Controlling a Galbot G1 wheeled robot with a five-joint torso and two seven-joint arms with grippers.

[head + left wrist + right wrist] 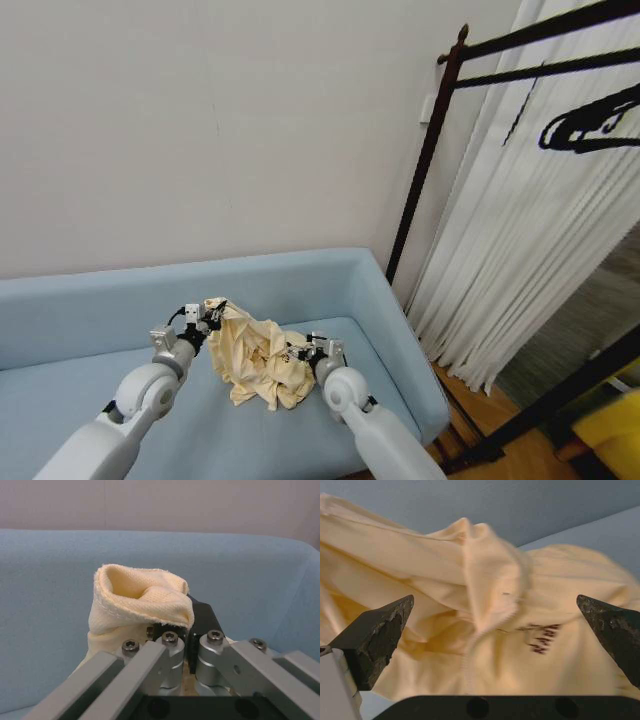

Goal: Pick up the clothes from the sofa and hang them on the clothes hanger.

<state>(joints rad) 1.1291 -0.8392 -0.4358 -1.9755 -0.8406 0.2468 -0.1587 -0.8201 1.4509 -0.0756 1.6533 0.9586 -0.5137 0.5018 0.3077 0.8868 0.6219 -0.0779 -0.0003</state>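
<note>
Two pincers meet one cream garment [258,362] crumpled on the sofa [90,380] seat. The left pincer [212,316] is clamped on a hem fold, and the right pincer [312,350] is spread wide just beside the cloth. It looks soft, light and floppy, so a hem or collar should grip best. One rack [425,150] with one hanger [590,128] stands beyond the sofa's right end.

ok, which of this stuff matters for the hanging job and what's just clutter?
Job: cream garment, blue sofa, clothes rack, black hanger, left gripper (jaws shut on the garment), right gripper (jaws open).
Just there: white curtain, wall.
</note>
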